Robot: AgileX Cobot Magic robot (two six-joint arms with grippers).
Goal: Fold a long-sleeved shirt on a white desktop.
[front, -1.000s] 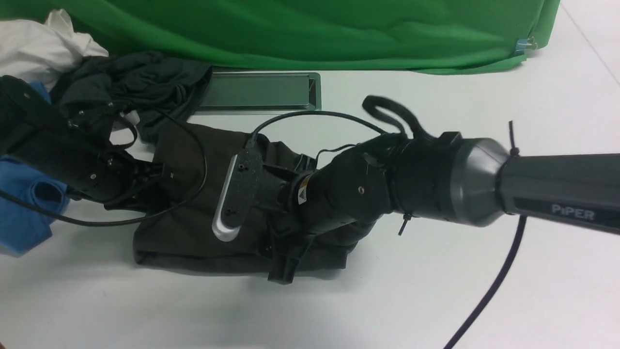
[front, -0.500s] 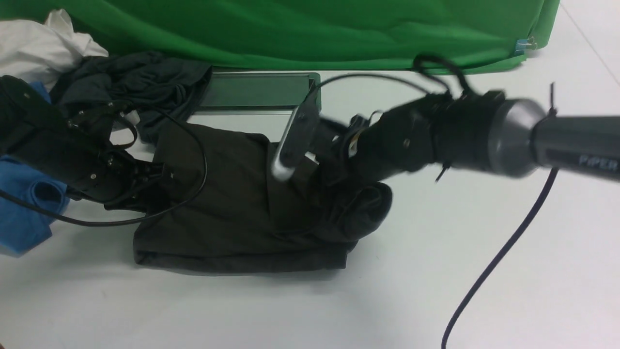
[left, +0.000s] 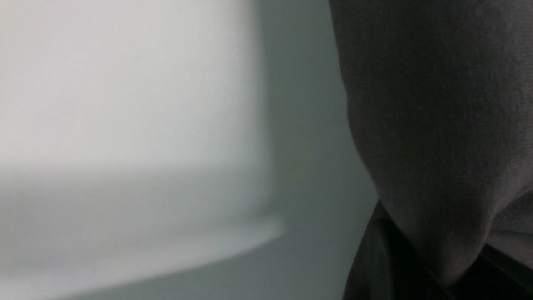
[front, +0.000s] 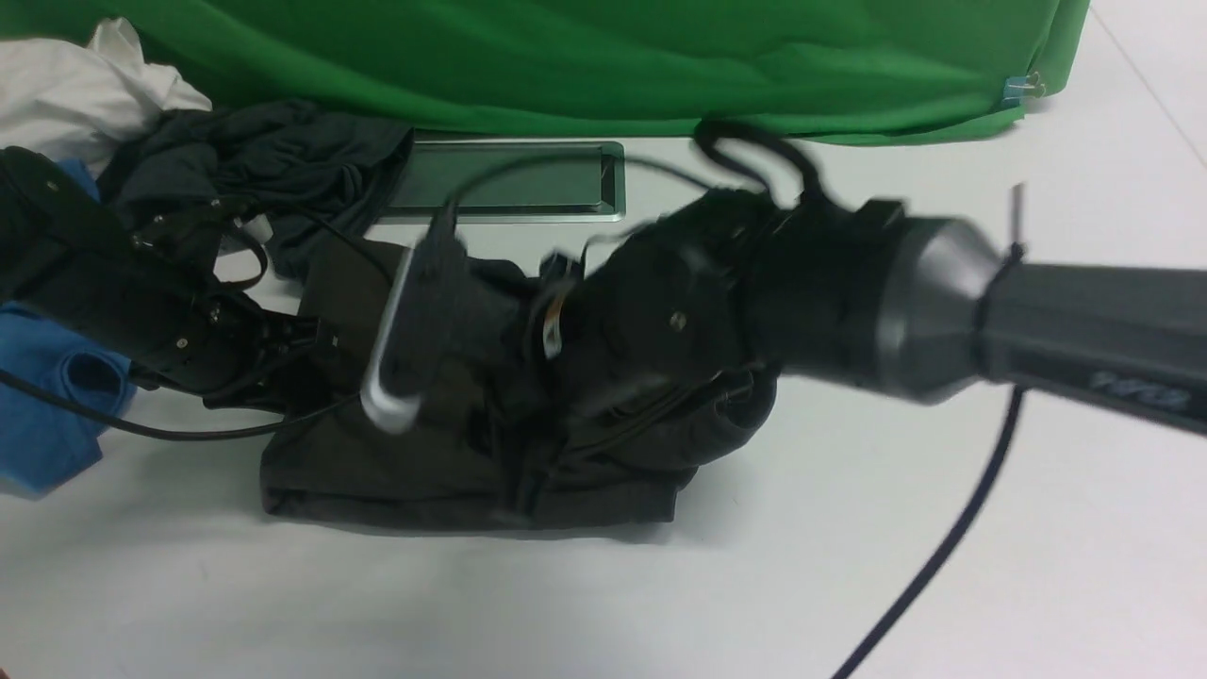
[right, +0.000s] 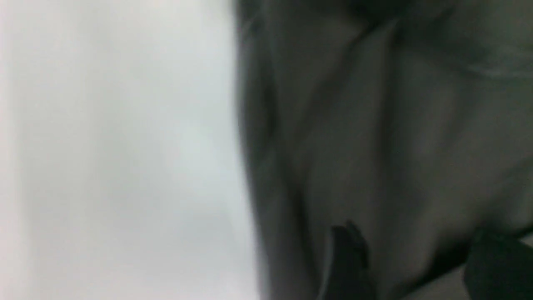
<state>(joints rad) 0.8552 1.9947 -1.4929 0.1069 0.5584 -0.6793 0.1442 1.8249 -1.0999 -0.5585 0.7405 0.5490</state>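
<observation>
The long-sleeved shirt (front: 358, 453) lies as a dark brownish-black folded bundle on the white desktop (front: 849, 566), left of centre. Its right end is bunched into a roll (front: 735, 415). My left gripper (front: 306, 344) sits at the shirt's left edge; in the left wrist view the cloth (left: 437, 125) narrows down into the dark, shut jaws. My right arm (front: 679, 321), blurred, reaches in from the right over the shirt's middle. In the right wrist view my right gripper (right: 416, 254) shows two dark fingers (right: 345, 258) held apart over the shirt's folds (right: 374, 146).
A green cloth (front: 603, 66) runs along the back. In front of it is a metal-framed hatch (front: 509, 179). A charcoal garment (front: 273, 151), a white cloth (front: 85, 85) and a blue garment (front: 47, 396) are piled at the left. A dark cable (front: 943, 547) trails at the front right.
My right arm lifted back and to the right over the shirt, then swung forward and left over it again. The shirt's right end now stands bunched. The left arm has not moved.
</observation>
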